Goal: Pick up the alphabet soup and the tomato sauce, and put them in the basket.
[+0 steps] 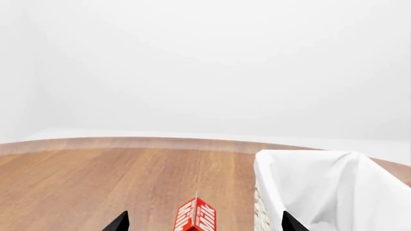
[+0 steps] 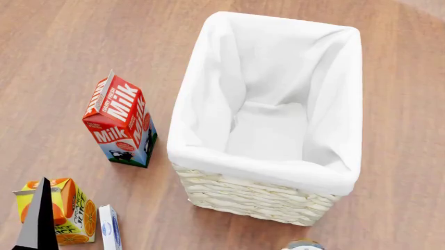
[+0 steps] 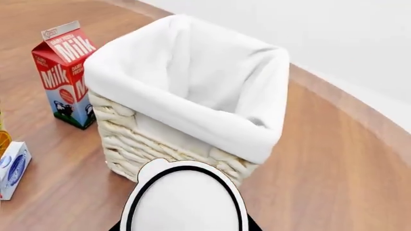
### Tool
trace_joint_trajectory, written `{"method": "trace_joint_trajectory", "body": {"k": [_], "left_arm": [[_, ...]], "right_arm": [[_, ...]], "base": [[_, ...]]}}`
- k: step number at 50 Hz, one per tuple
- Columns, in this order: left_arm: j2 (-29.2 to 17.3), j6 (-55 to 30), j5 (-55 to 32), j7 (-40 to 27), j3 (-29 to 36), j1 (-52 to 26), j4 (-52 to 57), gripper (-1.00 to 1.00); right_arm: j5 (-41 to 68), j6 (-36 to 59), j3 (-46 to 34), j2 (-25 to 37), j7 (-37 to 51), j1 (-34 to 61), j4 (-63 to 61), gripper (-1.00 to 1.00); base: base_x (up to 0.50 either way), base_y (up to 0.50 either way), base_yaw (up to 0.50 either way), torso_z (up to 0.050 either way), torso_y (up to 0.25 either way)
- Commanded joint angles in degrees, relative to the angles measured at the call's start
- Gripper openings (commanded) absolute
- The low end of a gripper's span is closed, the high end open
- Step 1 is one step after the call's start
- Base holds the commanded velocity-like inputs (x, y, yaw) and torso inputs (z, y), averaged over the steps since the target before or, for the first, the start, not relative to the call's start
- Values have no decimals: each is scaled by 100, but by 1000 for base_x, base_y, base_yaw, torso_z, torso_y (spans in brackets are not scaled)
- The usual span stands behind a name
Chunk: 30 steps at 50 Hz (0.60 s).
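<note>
Silver-lidded cylindrical can (image 3: 186, 199) fills my right wrist view, beside the cream wicker basket (image 3: 128, 144).
Probably rigid, smooth, light: grip mid-label. I cannot tell whether my right gripper (image 3: 185, 227) is clamped; my left gripper (image 1: 205, 224) is spread apart.

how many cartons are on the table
2. The milk carton stands left of the basket; the orange juice carton stands nearer the robot, at the head view's lower left, partly behind an end effector finger. More may sit outside the views.
</note>
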Motion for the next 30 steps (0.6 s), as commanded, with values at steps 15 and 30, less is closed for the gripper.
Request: {"method": "trace_joint_trajectory", "body": {"k": [15,30], "left_arm": [[-48,6,-20,-63,56,-57,37,100],[-52,110,-11,-23,85,-53,-71,100]], "right_arm": [[1205,671,543,854,-701,1604,-573,-100],[2328,1181,1018,1089,-1227,2687,-513,-100]], "base": [[0,0,0,0,0],[0,0,0,0,0]]}}
